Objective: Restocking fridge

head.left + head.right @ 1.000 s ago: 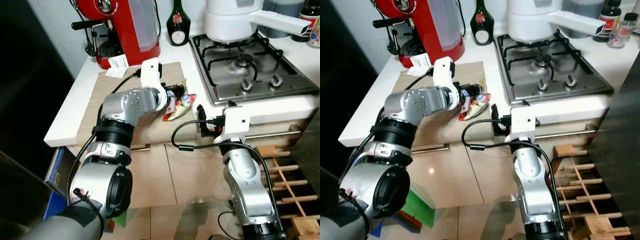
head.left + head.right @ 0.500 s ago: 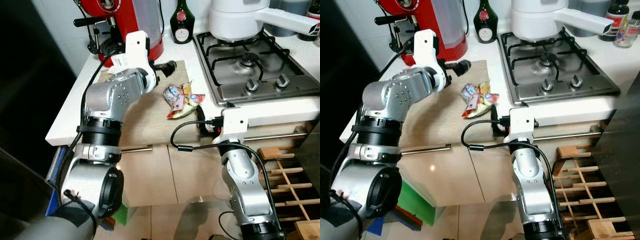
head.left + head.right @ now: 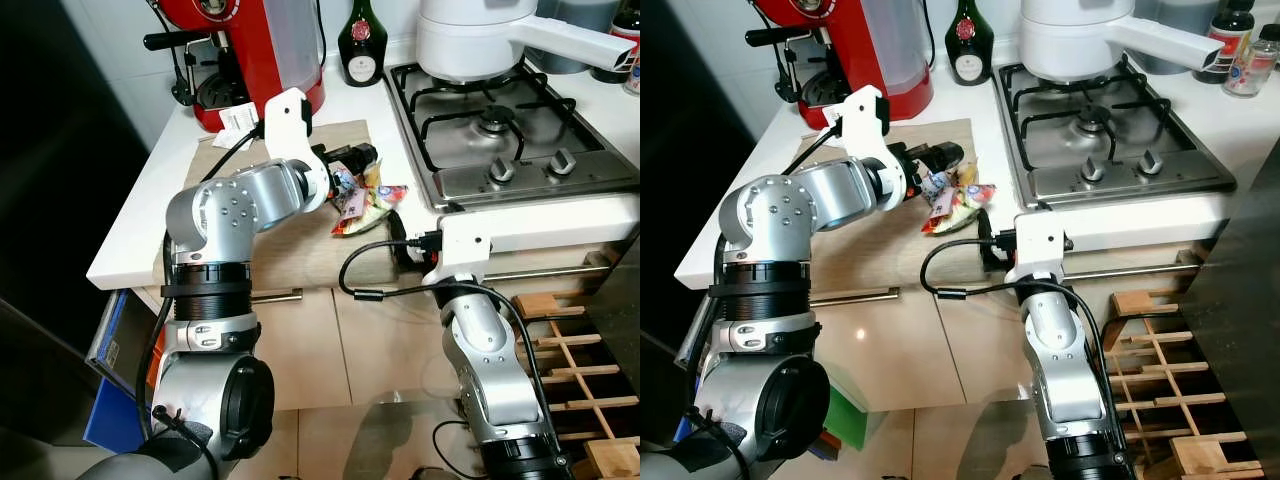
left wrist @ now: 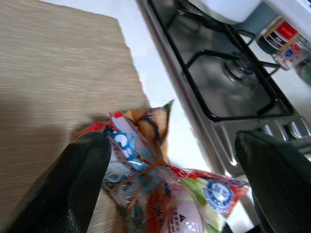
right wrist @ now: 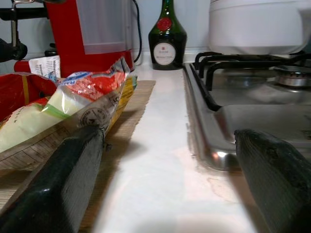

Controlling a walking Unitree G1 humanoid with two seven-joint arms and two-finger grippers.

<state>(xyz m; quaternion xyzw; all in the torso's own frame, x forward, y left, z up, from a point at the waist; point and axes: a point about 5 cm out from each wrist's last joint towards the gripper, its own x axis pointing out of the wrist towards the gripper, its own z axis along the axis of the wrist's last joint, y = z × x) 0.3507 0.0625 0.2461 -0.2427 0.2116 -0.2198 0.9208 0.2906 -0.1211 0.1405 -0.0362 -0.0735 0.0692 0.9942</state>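
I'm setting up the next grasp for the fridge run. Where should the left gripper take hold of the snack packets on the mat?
Probably at the banded middle of the snack packets, where a rubber band cinches them narrow. Come down from above with the left gripper, whose open fingers already straddle the bundle lying flat on the mat.

Looking down from the head at the counter (image 3: pixel 130 235) and stove (image 3: pixel 500 130), both eyes sharing that. Left wrist, close above the snack bag (image 4: pixel 160 189), facing the stove. Right wrist, low at the counter edge, facing the bottle (image 5: pixel 167 36).
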